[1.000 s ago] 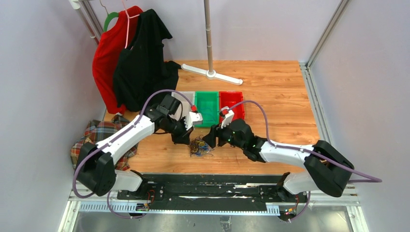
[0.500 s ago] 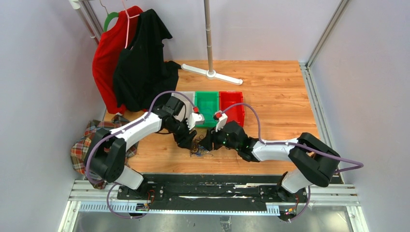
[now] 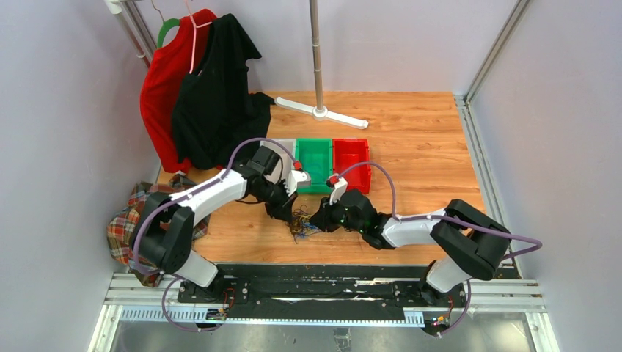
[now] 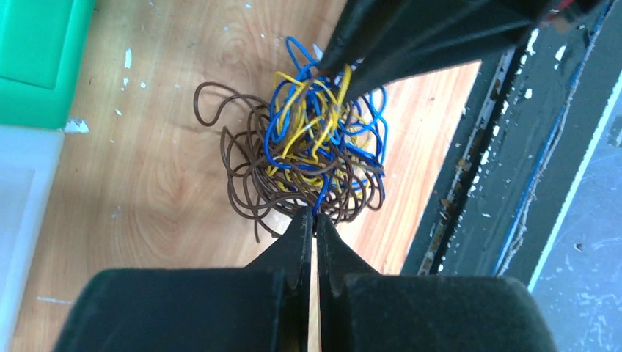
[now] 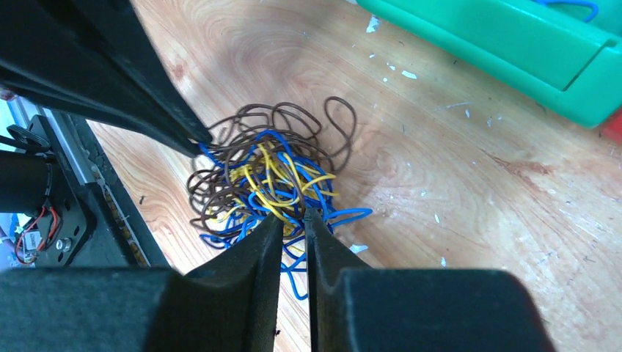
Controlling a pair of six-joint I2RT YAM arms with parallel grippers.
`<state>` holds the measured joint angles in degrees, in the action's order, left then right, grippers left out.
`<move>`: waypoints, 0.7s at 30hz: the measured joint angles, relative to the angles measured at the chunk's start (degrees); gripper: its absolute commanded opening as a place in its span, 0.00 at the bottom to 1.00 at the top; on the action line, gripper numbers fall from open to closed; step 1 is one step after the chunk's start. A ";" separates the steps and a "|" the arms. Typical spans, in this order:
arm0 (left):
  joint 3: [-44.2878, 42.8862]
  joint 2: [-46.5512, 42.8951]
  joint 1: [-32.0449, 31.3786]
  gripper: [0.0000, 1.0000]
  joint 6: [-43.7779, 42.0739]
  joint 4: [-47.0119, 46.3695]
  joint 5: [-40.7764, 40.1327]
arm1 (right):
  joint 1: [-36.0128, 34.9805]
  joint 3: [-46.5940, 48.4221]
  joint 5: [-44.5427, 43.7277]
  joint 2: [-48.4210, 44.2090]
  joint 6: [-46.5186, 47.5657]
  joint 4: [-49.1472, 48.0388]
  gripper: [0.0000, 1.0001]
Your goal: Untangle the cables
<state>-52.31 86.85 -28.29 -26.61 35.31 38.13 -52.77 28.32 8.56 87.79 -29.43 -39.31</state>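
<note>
Progress: cables (image 4: pixel 308 147) in 1 knotted clump — separating all remains | left gripper (image 4: pixel 309 216): pressed together, catch unclear | right gripper (image 5: pixel 287 220): closing on clump strands

Bright, even light from overhead, no harsh glare. Soft, diffuse shadows on wooden surface (image 3: pixel 433 147). Overhead view sharp, straight lines leaning slightly toward edges. Wrist views: cables (image 4: pixel 308 154) crisp, near black foreground soft-focused, mild sheen on wood grain.

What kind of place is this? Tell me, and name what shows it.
Probably a robot lab test cell: a wooden table framed by aluminium rails, set with staged props such as sorting bins and tangled cables.
</note>
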 measured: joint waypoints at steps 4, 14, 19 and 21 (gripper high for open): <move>-0.68 -4.28 0.00 0.01 -0.50 4.42 0.04 | 0.00 -0.72 -1.22 -0.02 -0.13 0.00 0.09; -8.68 -16.50 0.00 0.01 0.55 13.05 -0.07 | 0.00 -2.99 -5.20 -2.27 0.37 2.80 0.03; -10.78 -19.28 0.00 0.01 3.72 14.64 0.26 | -0.02 -2.99 -8.02 -9.25 1.77 8.07 0.36; -11.04 -20.09 0.00 0.01 4.79 14.78 0.42 | -0.28 -2.99 -9.14 -13.60 2.62 9.51 0.49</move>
<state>-63.35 66.76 -28.29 -21.82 50.09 38.54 -53.06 25.32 -0.58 74.19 -26.81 -29.80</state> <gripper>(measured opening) 0.018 0.316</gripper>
